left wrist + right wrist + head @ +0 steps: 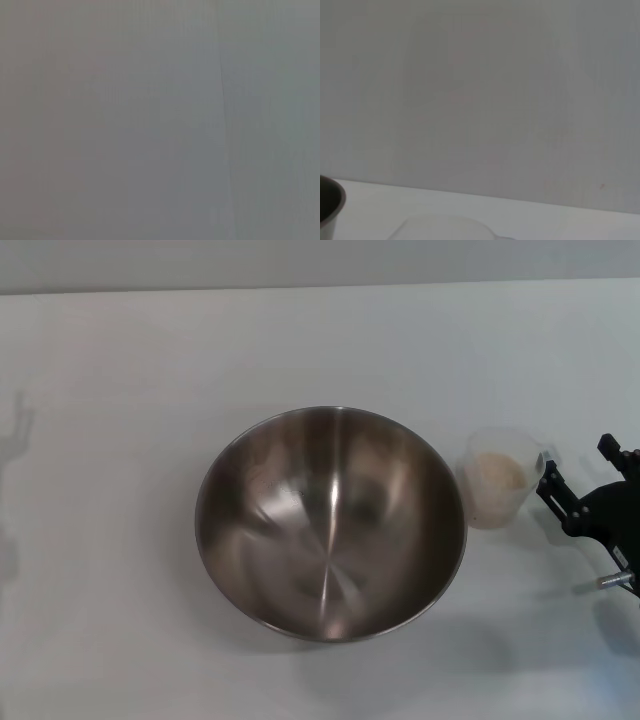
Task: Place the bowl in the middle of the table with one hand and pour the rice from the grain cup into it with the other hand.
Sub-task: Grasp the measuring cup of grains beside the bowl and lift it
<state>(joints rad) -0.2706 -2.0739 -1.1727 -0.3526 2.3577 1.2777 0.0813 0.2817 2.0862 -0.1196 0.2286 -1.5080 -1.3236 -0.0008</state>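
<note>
Steel bowl [331, 523] sits empty; grain cup [498, 480] holds rice [498, 473]; right pincer [578, 480] open beside it.

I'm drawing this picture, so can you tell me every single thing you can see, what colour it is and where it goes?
Table: one, white, under everything.
Bowl: one, shiny silver, in the middle of the table, nothing inside.
Cup: one, clear plastic, upright just to the right of the bowl, not touching it.
Rice: one small heap, pale beige, inside the cup.
Right gripper: one, black, at the table's right edge, close beside the cup.
Left gripper: not in view.
</note>
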